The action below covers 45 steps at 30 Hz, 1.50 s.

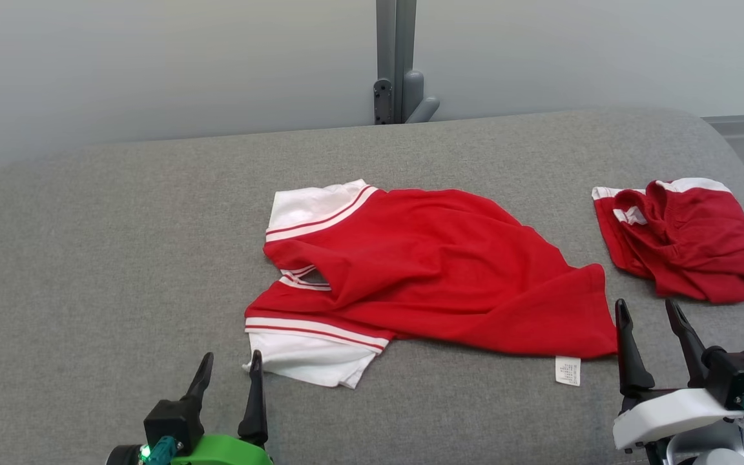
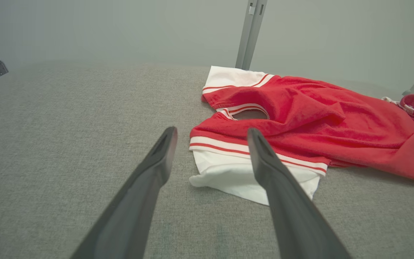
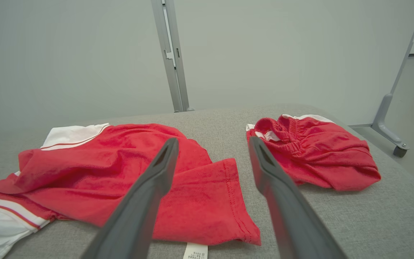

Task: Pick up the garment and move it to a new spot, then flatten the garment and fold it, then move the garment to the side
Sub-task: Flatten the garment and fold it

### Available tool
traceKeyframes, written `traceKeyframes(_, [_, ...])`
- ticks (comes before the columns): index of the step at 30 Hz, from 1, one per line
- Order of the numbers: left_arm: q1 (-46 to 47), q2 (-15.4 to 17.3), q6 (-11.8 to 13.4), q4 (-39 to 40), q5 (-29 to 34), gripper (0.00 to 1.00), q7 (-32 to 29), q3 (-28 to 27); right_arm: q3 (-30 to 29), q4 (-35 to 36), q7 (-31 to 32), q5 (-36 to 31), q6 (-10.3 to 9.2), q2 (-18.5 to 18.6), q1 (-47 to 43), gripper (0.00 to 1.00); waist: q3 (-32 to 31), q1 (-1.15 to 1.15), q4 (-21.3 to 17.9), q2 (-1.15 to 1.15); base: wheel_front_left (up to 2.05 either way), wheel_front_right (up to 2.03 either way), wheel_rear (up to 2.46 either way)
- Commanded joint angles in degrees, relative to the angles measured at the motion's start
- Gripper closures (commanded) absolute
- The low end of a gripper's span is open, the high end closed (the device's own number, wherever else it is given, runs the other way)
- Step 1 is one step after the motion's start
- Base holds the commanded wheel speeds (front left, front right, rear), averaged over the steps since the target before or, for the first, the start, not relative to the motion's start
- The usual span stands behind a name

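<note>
A red T-shirt with white striped sleeves, the garment [image 1: 423,271], lies spread and wrinkled in the middle of the grey padded table [image 1: 101,258], collar to the left, a white care label at its near hem. My left gripper [image 1: 230,369] stands open just short of the near white sleeve [image 2: 228,172]. To the right of the hem corner [image 3: 225,201], my right gripper [image 1: 650,316] stands open above the table. Nothing is between either pair of fingers.
A pair of red shorts [image 1: 685,239] with white trim lies bunched at the right of the table, close to its right edge. A grey metal post [image 1: 396,61] rises behind the table against a pale wall. A wheeled frame leg [image 3: 390,118] stands off the right side.
</note>
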<state>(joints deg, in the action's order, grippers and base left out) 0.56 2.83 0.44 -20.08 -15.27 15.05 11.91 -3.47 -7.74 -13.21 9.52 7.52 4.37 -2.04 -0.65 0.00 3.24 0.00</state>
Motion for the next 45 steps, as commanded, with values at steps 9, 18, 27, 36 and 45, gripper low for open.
traceKeyframes(9, [0.18,0.44,-2.32,-7.44,-0.75,0.0,0.08,1.9,0.7,-0.63,-0.42,-0.15,-0.06,-0.1,-0.37,0.0,0.21,0.0,-0.95,0.0,0.0,0.0,0.0])
traceKeyframes(18, [5.75,0.55,-2.32,-15.92,-1.34,0.0,0.14,1.18,1.6,-0.55,0.08,0.16,-0.06,0.64,0.9,0.0,1.92,0.0,-3.1,0.0,0.0,0.0,0.0])
traceKeyframes(27, [9.87,0.31,-1.5,-19.33,-1.12,0.0,0.22,-0.07,1.49,-0.2,0.25,0.17,-0.06,0.89,2.11,0.0,4.39,0.0,-4.9,0.0,0.0,0.0,0.0])
traceKeyframes(36, [11.46,0.21,-1.8,-22.53,-2.05,0.52,0.18,-2.0,1.23,-0.91,-0.1,0.17,-0.07,0.85,2.71,0.0,5.11,0.0,-5.03,0.0,0.0,0.0,0.0])
traceKeyframes(45, [11.97,0.14,-3.6,-22.01,-2.93,0.66,0.19,-1.38,1.49,-1.88,-0.52,0.58,-0.06,0.75,3.57,0.0,5.32,0.0,-4.6,0.0,0.0,0.0,0.0])
